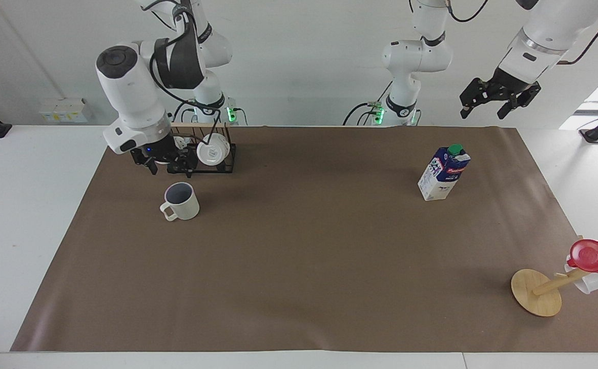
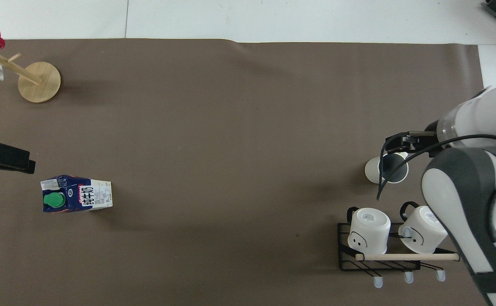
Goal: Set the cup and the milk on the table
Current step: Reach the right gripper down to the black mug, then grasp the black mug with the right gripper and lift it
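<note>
Brown paper covers most of the white counter (image 1: 32, 215). Facing view: the right hand (image 1: 165, 163) is still high in front of the wire mug rack (image 1: 201, 154), well above and on the robots' side of the cup (image 1: 182, 201), not touching it. Fingers point down with a visible gap between them; nothing held. The cup stands upright on the paper, handle turned away from the robots and toward the right arm's end. The milk (image 1: 444, 172) stands upright toward the left arm's end, green cap on top. The left hand (image 1: 498, 100) waits high in the air near that end, fingers spread, empty. A wooden mug tree (image 1: 537, 292) with a red cup (image 1: 596, 256) stands at the corner farthest from the robots on that side.

Overhead view: right hand (image 2: 401, 142) overlaps the rim of the cup (image 2: 377, 170); the overlap looks like height only, judging by the facing view. Milk (image 2: 77, 194) sits close by the left hand (image 2: 3, 158), whose fingers cannot be judged here. Two white mugs (image 2: 369, 229) hang on the rack, close to the right arm.

Step in hand, as I judge it: reach for the cup. To do well: centre one finger inside the rim and one outside, on the wall away from the handle; descend straight; keep the wrist clear of the rack mugs.
</note>
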Motion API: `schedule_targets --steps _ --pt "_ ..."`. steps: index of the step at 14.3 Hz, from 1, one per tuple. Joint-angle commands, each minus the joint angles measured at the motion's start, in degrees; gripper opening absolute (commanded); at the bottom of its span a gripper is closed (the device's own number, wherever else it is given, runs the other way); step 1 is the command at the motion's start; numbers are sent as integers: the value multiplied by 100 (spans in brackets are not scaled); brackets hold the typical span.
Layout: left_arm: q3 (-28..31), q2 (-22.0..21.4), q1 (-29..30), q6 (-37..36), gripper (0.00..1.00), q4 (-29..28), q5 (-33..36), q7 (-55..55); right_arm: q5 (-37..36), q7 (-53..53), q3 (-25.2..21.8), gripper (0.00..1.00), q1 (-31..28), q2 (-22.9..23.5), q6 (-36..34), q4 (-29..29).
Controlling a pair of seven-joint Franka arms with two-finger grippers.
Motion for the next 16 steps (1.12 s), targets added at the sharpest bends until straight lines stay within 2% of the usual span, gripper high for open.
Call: schedule_targets --steps 1,3,6,11,13,16 --pt "54 -43 -40 -30 100 4 -27 11 -4 291 -8 100 178 53 700 -464" --pt "54 -43 -40 -30 100 4 -27 11 -82 265 -17 100 178 62 842 -728" --pt "54 -43 -40 -30 100 4 -27 11 -109 230 -17 100 125 36 1439 -1308" --pt "46 -43 -40 -30 100 4 -27 11 -109 212 -17 100 90 387 1826 -1405" --pt "54 -43 -40 -30 100 4 -27 11 -109 186 -17 100 90 405 2099 -1555" --pt "54 -34 -40 -30 100 4 -27 11 -109 63 -17 100 3 431 2144 -1590"
